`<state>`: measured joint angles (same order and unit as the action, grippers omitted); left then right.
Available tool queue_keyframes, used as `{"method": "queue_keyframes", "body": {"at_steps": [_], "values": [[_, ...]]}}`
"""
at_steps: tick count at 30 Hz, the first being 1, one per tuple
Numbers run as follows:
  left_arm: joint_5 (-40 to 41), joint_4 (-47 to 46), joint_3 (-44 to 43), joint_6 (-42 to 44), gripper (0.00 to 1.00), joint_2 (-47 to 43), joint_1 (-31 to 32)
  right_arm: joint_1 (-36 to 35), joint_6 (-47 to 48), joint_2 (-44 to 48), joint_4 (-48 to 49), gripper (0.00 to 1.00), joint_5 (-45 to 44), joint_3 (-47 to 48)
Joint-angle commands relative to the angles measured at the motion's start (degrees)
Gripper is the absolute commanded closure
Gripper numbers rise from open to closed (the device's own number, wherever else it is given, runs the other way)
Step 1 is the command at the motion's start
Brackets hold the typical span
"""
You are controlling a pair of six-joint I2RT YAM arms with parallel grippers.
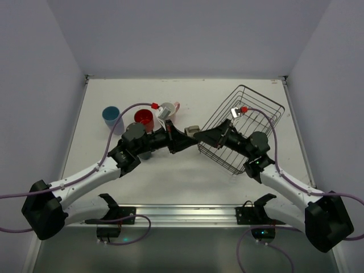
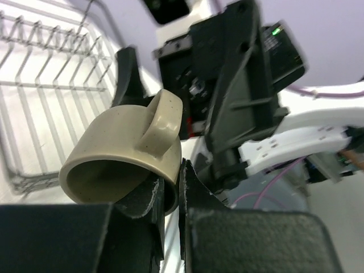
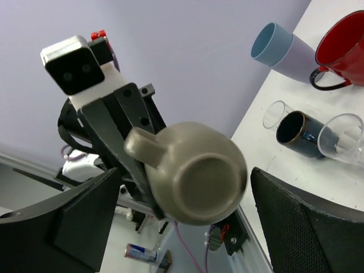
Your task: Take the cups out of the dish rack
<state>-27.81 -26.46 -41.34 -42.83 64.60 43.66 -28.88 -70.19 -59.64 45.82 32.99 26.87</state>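
Olive-grey mug [image 2: 122, 153] hangs between both grippers; the left gripper [image 2: 170, 190] is clamped on its rim beside the handle; the right gripper [image 3: 185, 170] stands wide apart, a finger either side of the mug's base, not touching; the wire dish rack [image 1: 244, 86] sits just behind it; a red cup [image 1: 144, 118] and a light blue cup [image 1: 111, 116] stand beyond the left gripper.

The middle of the worktop [image 1: 182, 182] is blocked where the left pincer [image 1: 183, 135] and right pincer [image 1: 202, 136] meet, with the olive-grey mug [image 1: 192, 131] between them. The tilted dish rack [image 1: 263, 98] fills the right rear. The light blue cup [image 1: 111, 116] and red cup [image 1: 144, 118] crowd the left rear. The near strip and the far edge lie open.
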Motion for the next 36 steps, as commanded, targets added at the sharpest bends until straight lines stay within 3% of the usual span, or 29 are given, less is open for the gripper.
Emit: {"method": "queue_keyframes", "body": {"at_steps": [1,6,14,17,23,27,36], "values": [[4.59,11.74,-4.43,9.84,1.0,-3.86,0.37,-0.12,2.25,1.18,-0.63,0.01,-0.73,1.86],[12.77,34.66,-8.92,18.65,1.0,-6.68,0.37,0.85,9.61,5.4,-13.09,0.01,-5.39,4.59],[19.11,55.35,-17.28,26.12,1.0,-2.64,0.55,0.85,23.68,12.78,-35.43,0.01,-19.6,10.04],[20.78,59.31,-18.25,27.79,1.0,0.7,1.51,0.85,30.01,18.05,-46.92,0.01,-27.07,12.32],[26.14,62.67,-17.9,28.94,1.0,7.55,6.6,0.85,39.24,27.99,-60.3,0.01,-38.6,16.98],[29.9,62.67,-17.72,27.72,1.0,12.2,10.56,0.85,41.27,32.3,-64.01,0.01,-45.02,18.39],[37.04,61.26,-16.76,23.67,1.0,19.42,18.48,0.85,41.01,36.43,-67.71,0.01,-47.49,16.81]]}}
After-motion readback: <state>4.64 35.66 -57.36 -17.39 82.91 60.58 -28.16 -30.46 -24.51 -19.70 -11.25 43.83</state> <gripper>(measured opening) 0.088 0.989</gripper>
